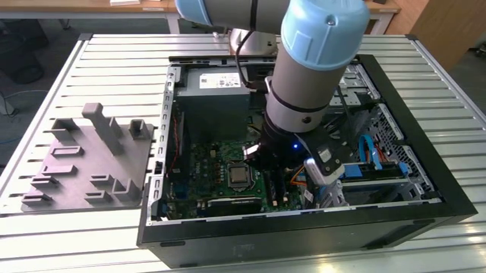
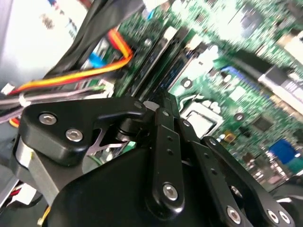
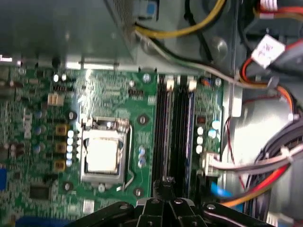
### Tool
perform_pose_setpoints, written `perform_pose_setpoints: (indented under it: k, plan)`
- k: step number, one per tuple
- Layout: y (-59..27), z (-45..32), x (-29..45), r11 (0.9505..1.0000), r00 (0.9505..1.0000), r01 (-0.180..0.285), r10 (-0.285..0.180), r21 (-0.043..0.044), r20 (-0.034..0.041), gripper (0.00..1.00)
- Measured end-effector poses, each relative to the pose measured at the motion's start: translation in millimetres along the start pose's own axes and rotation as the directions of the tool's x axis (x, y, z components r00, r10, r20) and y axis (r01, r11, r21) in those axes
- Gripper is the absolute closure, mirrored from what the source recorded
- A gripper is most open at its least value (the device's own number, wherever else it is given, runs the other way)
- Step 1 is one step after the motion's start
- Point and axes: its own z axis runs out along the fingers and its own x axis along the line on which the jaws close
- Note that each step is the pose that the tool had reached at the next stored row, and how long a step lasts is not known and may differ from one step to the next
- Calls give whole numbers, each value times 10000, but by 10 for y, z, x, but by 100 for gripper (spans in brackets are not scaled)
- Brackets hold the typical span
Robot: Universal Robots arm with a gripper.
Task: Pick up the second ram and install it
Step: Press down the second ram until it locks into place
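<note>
Tool (image 3: 165, 189) is down inside the open PC case (image 1: 425, 170), right over the black memory slots (image 3: 175, 127) next to the CPU socket (image 3: 104, 151) on the green motherboard (image 3: 42, 118). Fingers look pinched close together at the slots, but can't tell if they're gripping the second ram; can't make it out for sure. Grey moulded tray (image 1: 83, 165) sits on the slatted surface (image 1: 114, 57), on the exterior view's left.

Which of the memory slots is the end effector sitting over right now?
The slot beside the processor socket; the end effector tip is over its end, while the other slots lie toward the cables.
</note>
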Motion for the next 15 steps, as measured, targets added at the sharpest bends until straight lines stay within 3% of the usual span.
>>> perform_pose_setpoints:
  k: [4,10,15]
  plan:
    - [-67,10,4,10000,10000,8,-8,8,-1,90]
    - [-78,49,0,10000,10000,20,-20,16,-21,90]
    - [-81,32,-1,10000,10000,21,-21,-2,-13,90]
